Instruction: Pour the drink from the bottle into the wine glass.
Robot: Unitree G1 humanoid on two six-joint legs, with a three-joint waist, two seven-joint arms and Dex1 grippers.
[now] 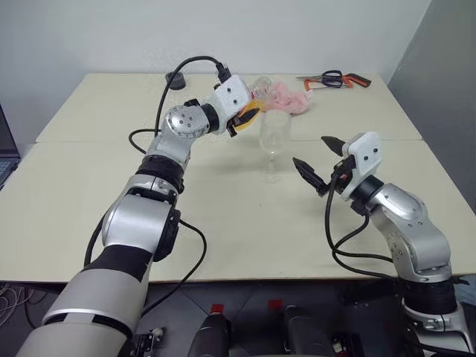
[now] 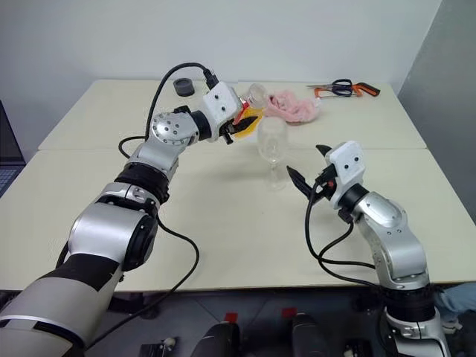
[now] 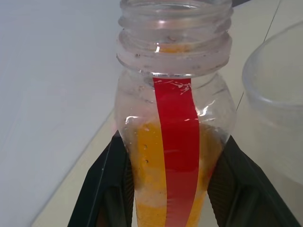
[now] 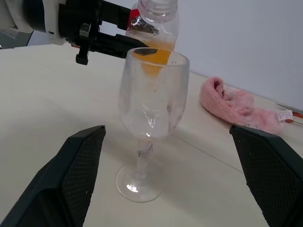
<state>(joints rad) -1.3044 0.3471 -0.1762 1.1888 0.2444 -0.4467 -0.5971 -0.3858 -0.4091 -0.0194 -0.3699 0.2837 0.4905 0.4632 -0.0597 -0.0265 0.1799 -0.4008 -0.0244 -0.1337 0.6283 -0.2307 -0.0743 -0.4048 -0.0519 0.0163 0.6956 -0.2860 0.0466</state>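
Orange drink (image 3: 151, 189) sits low in the bottle (image 3: 175, 118); cap is off, neck open. Left pincer (image 1: 248, 117) is clamped on the bottle's body, one black finger on each side in the left wrist view.

Key relation: the bottle is held above and just behind the glass (image 1: 273, 141), at about 11 o'clock from the bowl in the head views. The right wrist view puts the bottle mouth above rim height, the body only mildly tilted. Its long axis runs across the pincer, mouth up, so it is not yet tipped over the bowl. The bowl looks empty: no orange pooled in it, only what shows through from behind.

Glass stands upright on the surface (image 1: 111, 193), foot flat, untouched by either pincer.

Right pincer (image 1: 318, 162) has its fingers wide apart, holding nothing. It sits at about 4 o'clock from the glass, near but apart, with stem and foot framed between its fingers in its own wrist view. Right arm is nearer the stem, left nearer the rim.

Judgement: pour not begun. Next move needs the mouth brought over the rim, then a wrist roll to drop the neck below the liquid level. Risk: spill past the rim, or the glass tipping if nudged, since nothing steadies it.

Pink cloth (image 1: 286, 98) and scissors (image 1: 333, 79) lie at 12 to 1 o'clock, well apart.
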